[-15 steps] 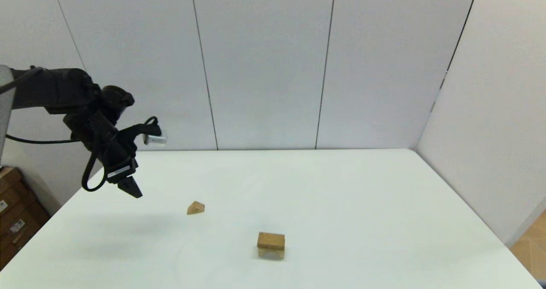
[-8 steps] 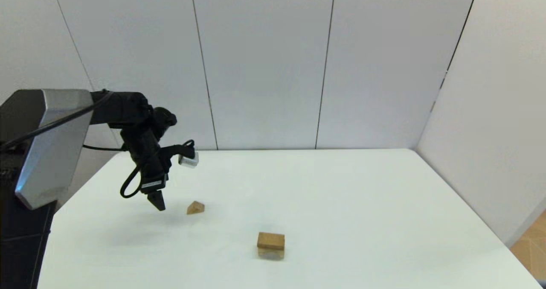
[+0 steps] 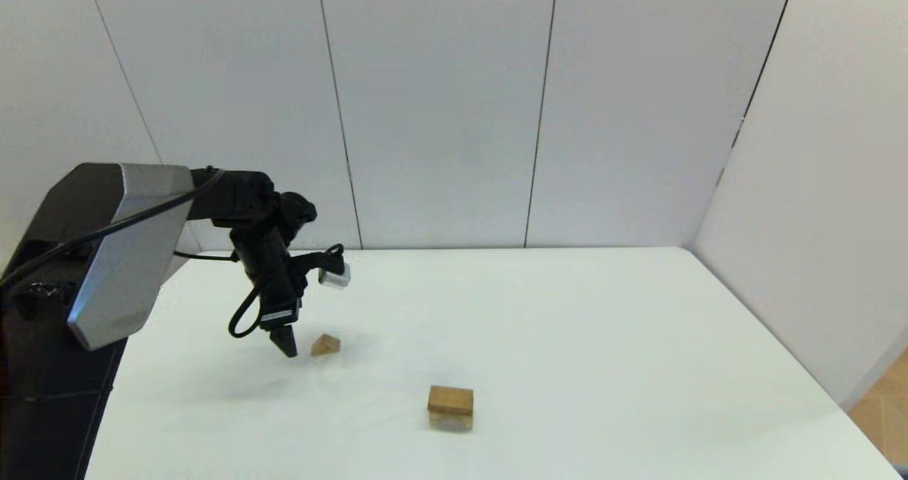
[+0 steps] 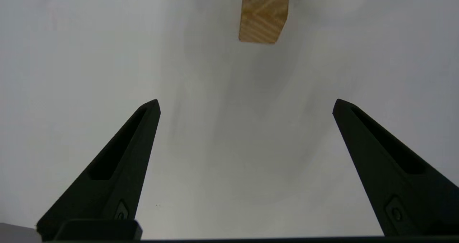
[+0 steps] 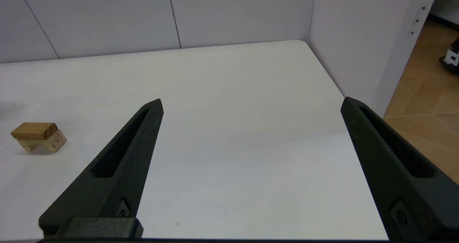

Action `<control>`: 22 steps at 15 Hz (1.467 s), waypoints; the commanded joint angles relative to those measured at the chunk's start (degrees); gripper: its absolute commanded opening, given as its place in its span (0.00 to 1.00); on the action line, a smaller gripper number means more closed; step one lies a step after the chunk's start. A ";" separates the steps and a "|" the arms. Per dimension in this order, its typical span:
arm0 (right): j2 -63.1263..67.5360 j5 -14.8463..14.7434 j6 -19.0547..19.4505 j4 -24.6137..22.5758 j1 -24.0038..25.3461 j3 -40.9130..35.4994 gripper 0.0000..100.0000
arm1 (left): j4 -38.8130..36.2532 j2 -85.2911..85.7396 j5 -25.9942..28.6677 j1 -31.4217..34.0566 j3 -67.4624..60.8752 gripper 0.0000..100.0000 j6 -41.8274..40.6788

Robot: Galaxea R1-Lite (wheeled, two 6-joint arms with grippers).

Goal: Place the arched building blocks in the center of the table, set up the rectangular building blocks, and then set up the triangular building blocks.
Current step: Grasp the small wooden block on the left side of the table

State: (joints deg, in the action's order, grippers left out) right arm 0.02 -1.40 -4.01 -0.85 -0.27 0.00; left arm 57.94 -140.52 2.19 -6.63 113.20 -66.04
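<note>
Left claw (image 3: pixel 287 348) wide open, empty, low over bench (image 3: pixel 567 324); triangle block (image 3: pixel 325 344) just beside its tips. Plank (image 3: pixel 451 398) on arch block (image 3: pixel 450 420), well apart; right claw (image 5: pixel 251 104) open, empty.

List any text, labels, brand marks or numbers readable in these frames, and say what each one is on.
No text can be read.
A small white label on the left gripper, just above its fingers, is too small to read.
The triangular block, the rectangular block lying on the arched block, and the table carry no visible markings.
</note>
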 commanded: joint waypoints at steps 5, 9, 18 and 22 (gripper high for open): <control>-0.02 0.00 -0.03 -0.03 0.00 0.00 1.00 | -0.29 -2.48 0.00 -3.39 0.00 1.00 5.22; -0.02 0.00 -0.03 -0.03 0.00 0.00 1.00 | -0.73 -4.32 0.00 -3.39 0.00 1.00 5.22; -0.02 0.00 -0.03 -0.03 0.00 0.00 1.00 | -2.83 -5.38 0.09 -4.00 0.00 1.00 5.13; -0.02 0.00 -0.03 -0.03 0.00 0.00 1.00 | -2.83 -5.55 0.27 -4.35 0.00 1.00 5.04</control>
State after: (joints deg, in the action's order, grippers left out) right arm 0.02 -1.38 -4.01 -0.85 -0.27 0.00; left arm 54.77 -146.09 2.32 -10.91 113.20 -60.59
